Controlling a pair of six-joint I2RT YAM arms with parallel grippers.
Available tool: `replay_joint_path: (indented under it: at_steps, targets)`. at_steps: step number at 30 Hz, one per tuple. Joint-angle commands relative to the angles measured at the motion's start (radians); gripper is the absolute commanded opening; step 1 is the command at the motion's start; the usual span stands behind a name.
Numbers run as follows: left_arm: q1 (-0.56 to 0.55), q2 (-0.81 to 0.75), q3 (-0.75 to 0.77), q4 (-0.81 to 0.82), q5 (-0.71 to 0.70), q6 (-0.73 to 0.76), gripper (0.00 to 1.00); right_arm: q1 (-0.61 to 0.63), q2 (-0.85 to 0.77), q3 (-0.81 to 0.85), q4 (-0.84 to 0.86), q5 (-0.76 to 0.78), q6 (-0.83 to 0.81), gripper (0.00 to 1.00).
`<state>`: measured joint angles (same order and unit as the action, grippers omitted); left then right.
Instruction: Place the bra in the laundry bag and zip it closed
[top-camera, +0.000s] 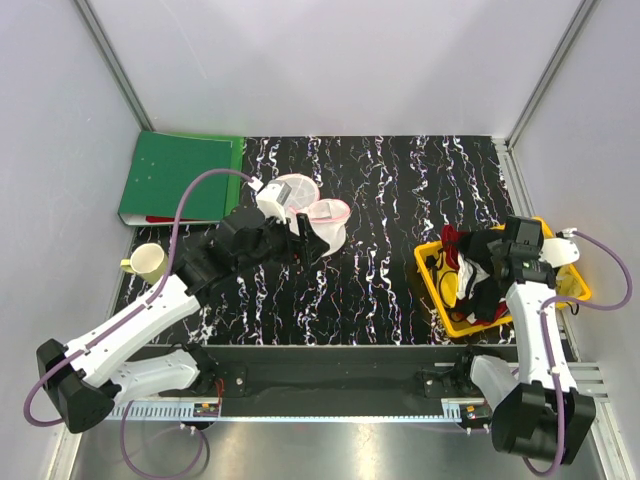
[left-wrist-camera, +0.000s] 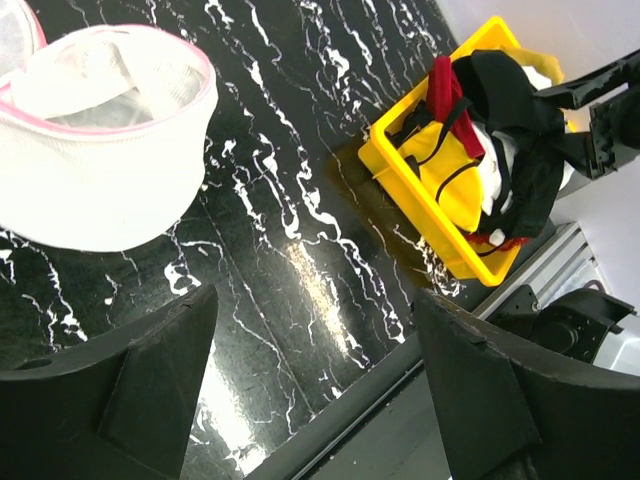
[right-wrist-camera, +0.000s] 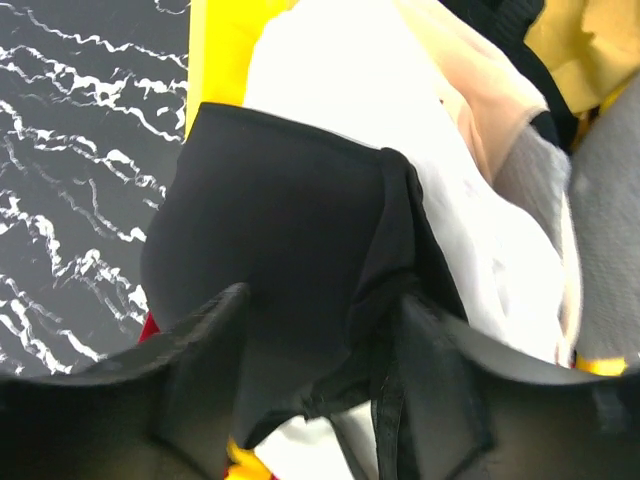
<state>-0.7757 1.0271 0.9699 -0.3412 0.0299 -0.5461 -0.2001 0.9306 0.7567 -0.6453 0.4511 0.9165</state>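
Note:
The black bra lies on top of the clothes in the yellow basket. My right gripper is down on it, its jaws still apart, with the black cup and a bunched strap between them. The bra also shows in the left wrist view, draped over the basket. The white mesh laundry bag with pink rims lies on the dark marbled table at the back left, its mouth open. My left gripper hangs open and empty just beside the laundry bag.
White, red and yellow clothes fill the basket under the bra. A green folder lies at the back left and a pale cup stands near the left edge. Grey walls close in the table on three sides.

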Motion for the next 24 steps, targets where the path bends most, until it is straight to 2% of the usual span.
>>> replay_joint_path:
  at_steps: [1, 3, 5, 6, 7, 8, 11, 14, 18, 22, 24]
  targets:
    - [-0.004, -0.018, 0.003, 0.015, -0.007, 0.028, 0.83, -0.022, 0.040, -0.039, 0.159, 0.006, -0.041, 0.58]
    - [-0.005, -0.018, 0.010, 0.004, -0.007, 0.032, 0.83, -0.028, 0.060, -0.033, 0.171, 0.012, -0.059, 0.48]
    - [-0.004, -0.021, 0.022, -0.007, -0.010, 0.035, 0.83, -0.030, 0.039, -0.010, 0.164, -0.002, -0.112, 0.23]
    - [-0.004, -0.024, 0.026, -0.019, -0.013, 0.037, 0.83, -0.030, 0.021, 0.001, 0.151, -0.011, -0.132, 0.17]
    - [-0.004, -0.030, 0.029, -0.024, -0.013, 0.038, 0.83, -0.030, -0.002, 0.016, 0.132, -0.017, -0.151, 0.07]
    - [-0.004, -0.033, 0.035, -0.030, -0.013, 0.038, 0.83, -0.030, -0.050, 0.054, 0.081, -0.023, -0.189, 0.02]
    - [-0.004, -0.041, 0.044, -0.036, -0.013, 0.038, 0.83, -0.030, -0.122, 0.160, -0.015, -0.090, -0.284, 0.00]
    - [-0.004, -0.033, 0.061, -0.041, -0.018, 0.032, 0.83, -0.028, -0.121, 0.312, -0.140, -0.163, -0.353, 0.00]
    - [-0.005, -0.021, 0.081, -0.042, -0.019, 0.020, 0.83, -0.028, -0.101, 0.508, -0.220, -0.282, -0.430, 0.00]
    - [-0.002, -0.007, 0.113, -0.053, -0.027, 0.021, 0.84, -0.027, 0.003, 0.763, -0.290, -0.545, -0.498, 0.00]
    - [-0.002, -0.002, 0.125, -0.062, -0.051, 0.023, 0.84, -0.025, 0.031, 0.837, -0.297, -0.632, -0.502, 0.00]
